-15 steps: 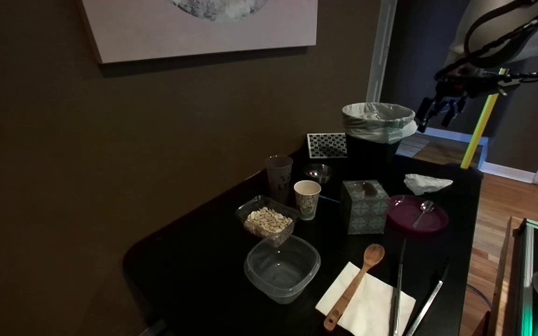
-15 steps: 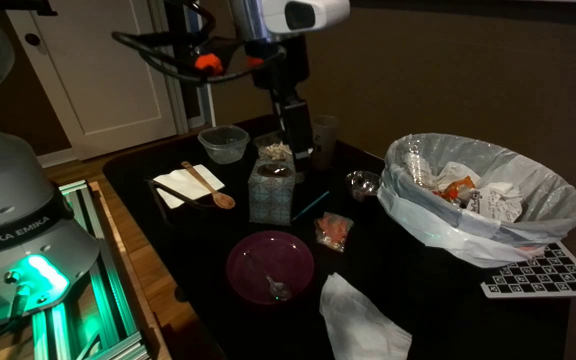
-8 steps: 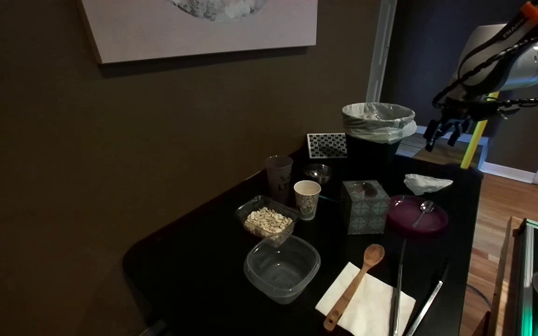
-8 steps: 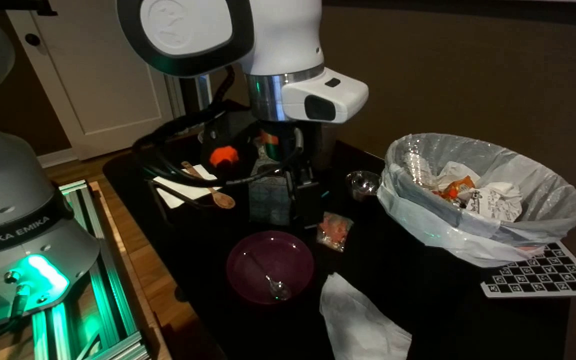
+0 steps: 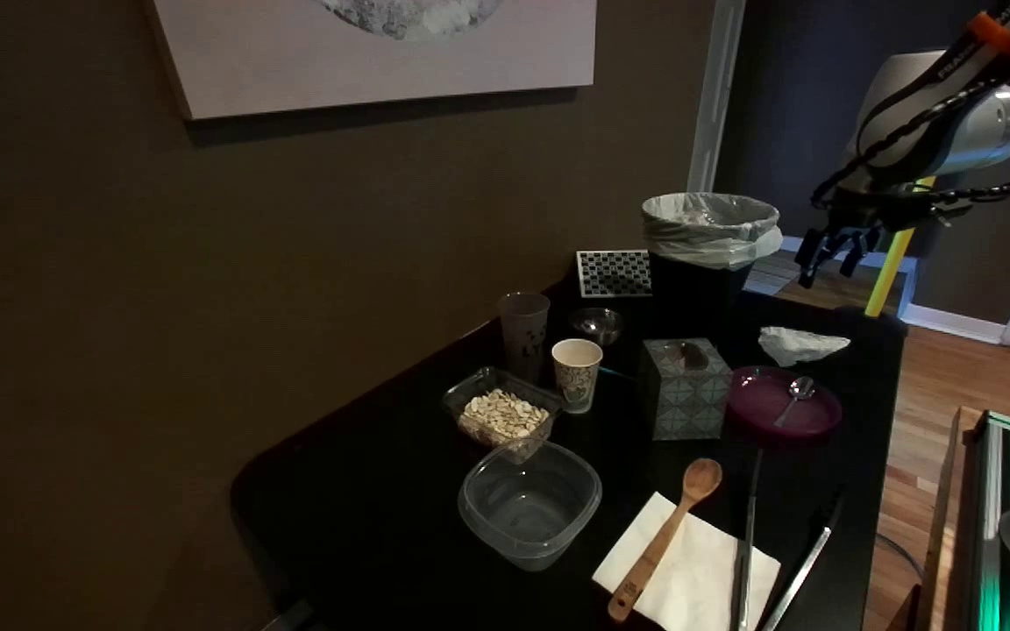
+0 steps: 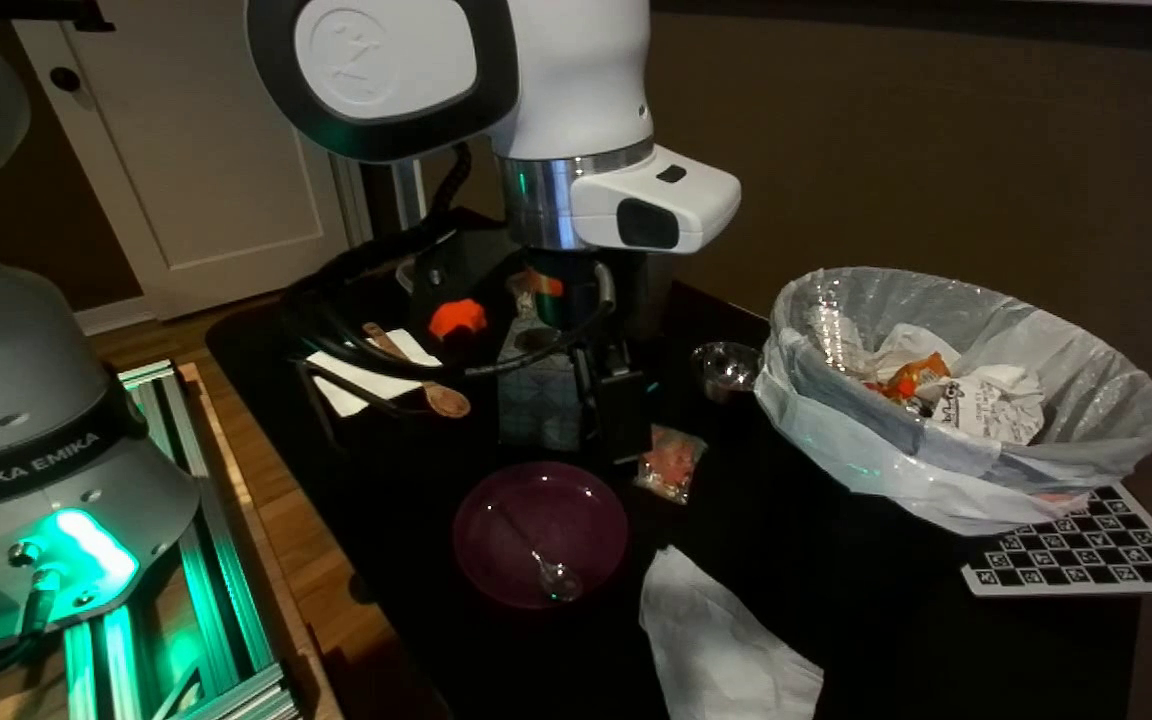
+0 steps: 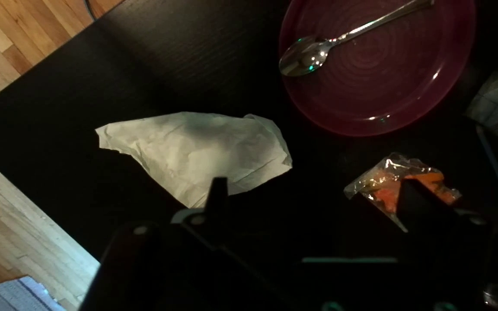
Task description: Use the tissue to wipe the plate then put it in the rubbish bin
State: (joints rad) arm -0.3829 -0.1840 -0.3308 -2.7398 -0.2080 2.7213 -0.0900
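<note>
The tissue (image 5: 799,344), white and crumpled, lies on the table beside the plate; it also shows in an exterior view (image 6: 721,640) and in the wrist view (image 7: 201,151). The maroon plate (image 5: 759,412) bears a metal spoon; it also shows at the top of the wrist view (image 7: 374,95) and in an exterior view (image 6: 496,510). The rubbish bin (image 5: 707,250), dark with a white liner, contains crumpled rubbish (image 6: 986,405). My gripper (image 7: 314,181) is open and empty, above the table; the left finger overlaps the tissue's near edge in the wrist view.
A clear packet (image 7: 391,185) lies below the right finger. A tissue box (image 5: 689,390) stands beside the plate. A clear bowl (image 6: 726,370), paper cup (image 5: 577,375), oats container (image 5: 505,416), clear container (image 5: 529,504) and napkin with wooden spoon (image 5: 698,561) share the table.
My gripper came down over the table between one second and half a second ago. It has barely moved since. The tissue, plate and bin have not moved.
</note>
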